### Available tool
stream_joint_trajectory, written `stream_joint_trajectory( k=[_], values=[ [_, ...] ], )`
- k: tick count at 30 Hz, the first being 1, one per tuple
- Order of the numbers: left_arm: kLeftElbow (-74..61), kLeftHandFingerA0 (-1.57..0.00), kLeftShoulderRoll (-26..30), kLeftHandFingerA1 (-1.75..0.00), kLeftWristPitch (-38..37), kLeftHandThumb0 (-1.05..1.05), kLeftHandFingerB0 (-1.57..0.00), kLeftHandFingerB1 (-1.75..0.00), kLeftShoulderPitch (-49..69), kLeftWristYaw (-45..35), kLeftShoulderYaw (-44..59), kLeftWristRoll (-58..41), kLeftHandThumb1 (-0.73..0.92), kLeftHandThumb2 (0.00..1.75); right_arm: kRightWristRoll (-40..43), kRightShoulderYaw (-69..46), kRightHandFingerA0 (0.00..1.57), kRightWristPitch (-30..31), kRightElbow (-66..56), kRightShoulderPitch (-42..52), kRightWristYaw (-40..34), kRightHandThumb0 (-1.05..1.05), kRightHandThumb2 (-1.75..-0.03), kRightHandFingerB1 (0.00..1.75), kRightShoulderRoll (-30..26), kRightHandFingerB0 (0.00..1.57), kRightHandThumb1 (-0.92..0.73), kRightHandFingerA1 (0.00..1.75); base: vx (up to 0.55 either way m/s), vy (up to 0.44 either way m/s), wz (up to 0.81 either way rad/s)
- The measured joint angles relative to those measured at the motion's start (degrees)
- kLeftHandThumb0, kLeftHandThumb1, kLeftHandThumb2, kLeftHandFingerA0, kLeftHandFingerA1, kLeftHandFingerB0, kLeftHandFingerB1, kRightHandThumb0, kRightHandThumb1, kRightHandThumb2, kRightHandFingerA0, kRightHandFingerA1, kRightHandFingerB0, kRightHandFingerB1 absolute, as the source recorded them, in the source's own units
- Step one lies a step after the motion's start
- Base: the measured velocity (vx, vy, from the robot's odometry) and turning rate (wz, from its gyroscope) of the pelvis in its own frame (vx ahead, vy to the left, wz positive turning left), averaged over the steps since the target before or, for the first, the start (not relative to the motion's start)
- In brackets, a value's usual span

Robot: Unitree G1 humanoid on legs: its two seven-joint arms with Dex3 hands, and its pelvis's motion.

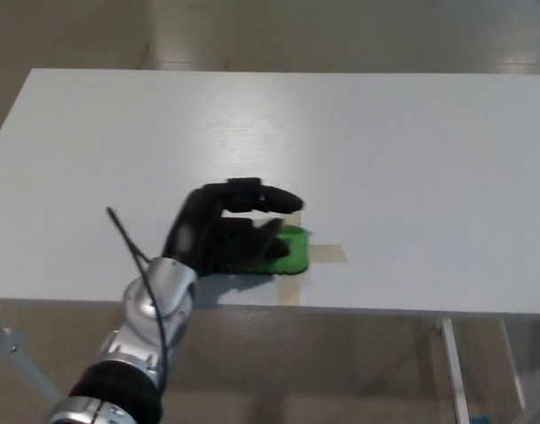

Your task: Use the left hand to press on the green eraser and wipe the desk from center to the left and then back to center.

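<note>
Black left hand [224,237], silver wrist joint [156,296], thin black cable [133,247].

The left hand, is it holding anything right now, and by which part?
The left hand lies on top of the green eraser, covering its left part and pressing it onto the white desk over the tape cross. It is not lifted.

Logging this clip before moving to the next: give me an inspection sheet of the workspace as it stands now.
Surface: white desk, bare apart from the tape.
Job's things: green eraser under the left robot hand, lying on the tan tape cross at the centre.
Clutter: nothing seen.
Hands: left robot hand pressing on the eraser; right not in view.
Cables: thin black cable along the left wrist.
Surroundings: beige floor; white desk leg below.
</note>
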Motion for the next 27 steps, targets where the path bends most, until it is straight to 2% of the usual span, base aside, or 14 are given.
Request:
stream_joint_trajectory(
  k=[13, 14, 15, 16, 17, 18, 19, 20, 21, 22, 27],
  values=[
    [-3.64, -1.09, -4.34, -0.56, 3.47, -0.3, -0.95, -0.5, 0.41, 0.78, -2.47, 1.67, 0.75, 0.64, 0.37, -0.43, 0.68, -0.03, -0.24, 0.25, 1.08, -0.44, -0.63, 0.42, 0.02, 0.67, -0.76, 0.48, 0.0, 0.0, 0.0],
    [-3.88, -1.02, -4.41, -0.5, 3.72, -0.32, -0.79, -0.44, 0.44, 0.78, -2.53, 1.71, 0.74, 0.63, 0.36, -0.42, 0.68, -0.03, -0.24, 0.26, 1.09, -0.44, -0.63, 0.42, 0.02, 0.67, -0.76, 0.48, 0.0, 0.0, 0.0],
    [-4.54, -1.02, -4.4, -0.5, 4.25, -0.32, -0.79, -0.44, 0.5, 0.76, -2.57, 1.75, 0.74, 0.63, 0.34, -0.42, 0.68, -0.03, -0.28, 0.31, 1.09, -0.44, -0.63, 0.42, 0.02, 0.67, -0.76, 0.48, 0.0, 0.0, 0.0],
    [-4.54, -0.56, -4.4, -0.39, 4.25, -0.4, -0.45, -0.34, 0.5, 0.76, -2.57, 1.75, 0.66, 0.6, 0.34, -0.42, 0.68, -0.03, -0.28, 0.31, 1.09, -0.44, -0.63, 0.42, 0.02, 0.67, -0.76, 0.48, 0.0, 0.0, 0.0],
    [-5.48, -0.56, -4.23, -0.39, 4.84, -0.4, -0.45, -0.34, 0.55, 0.68, -2.62, 1.82, 0.66, 0.6, 0.35, -0.42, 0.68, -0.03, -0.31, 0.33, 1.13, -0.44, -0.63, 0.42, 0.02, 0.67, -0.76, 0.48, 0.0, 0.0, 0.0],
    [-6.1, -0.22, -4.07, -0.31, 5.32, -0.49, -0.28, -0.32, 0.59, 0.57, -2.67, 1.93, 0.6, 0.58, 0.36, -0.42, 0.69, -0.03, -0.33, 0.34, 1.18, -0.44, -0.63, 0.42, 0.02, 0.67, -0.76, 0.48, 0.0, 0.0, 0.0],
    [-7.64, -0.22, -3.58, -0.31, 6.32, -0.49, -0.28, -0.32, 0.69, -0.03, -2.66, 2.06, 0.6, 0.58, 0.37, -0.43, 0.69, -0.03, -0.34, 0.34, 1.31, -0.44, -0.63, 0.42, 0.02, 0.67, -0.76, 0.48, 0.0, 0.0, 0.0],
    [-8.77, 0.0, -3.38, -0.08, 7.01, -0.64, -0.06, -0.31, 0.76, -0.62, -2.61, 2.05, 0.46, 0.63, 0.38, -0.44, 0.69, -0.03, -0.34, 0.31, 1.39, -0.44, -0.63, 0.43, 0.03, 0.67, -0.76, 0.48, 0.0, 0.0, 0.0],
    [-10.58, 0.0, -3.09, -0.08, 8.2, -0.64, -0.06, -0.31, 0.76, -1.75, -2.5, 1.95, 0.46, 0.63, 0.41, -0.44, 0.69, -0.04, -0.34, 0.21, 1.52, -0.44, -0.63, 0.43, 0.06, 0.67, -0.76, 0.48, 0.0, 0.0, 0.0],
    [-11.96, 0.0, -2.67, -0.05, 8.96, -0.7, -0.05, -0.33, 0.75, -2.68, -2.3, 1.6, 0.44, 0.79, 0.42, -0.47, 0.69, -0.05, -0.31, 0.15, 1.58, -0.43, -0.63, 0.43, 0.06, 0.67, -0.76, 0.48, 0.0, 0.0, 0.0],
    [-17.68, 0.0, -0.3, 0.0, 11.52, -0.74, -0.02, -0.33, 0.31, -6.62, -0.93, 0.01, 0.45, 0.82, 0.5, -0.61, 0.69, -0.05, -0.16, 0.09, 1.76, -0.43, -0.63, 0.43, 0.05, 0.67, -0.76, 0.49, 0.0, 0.0, 0.0]
  ],
)
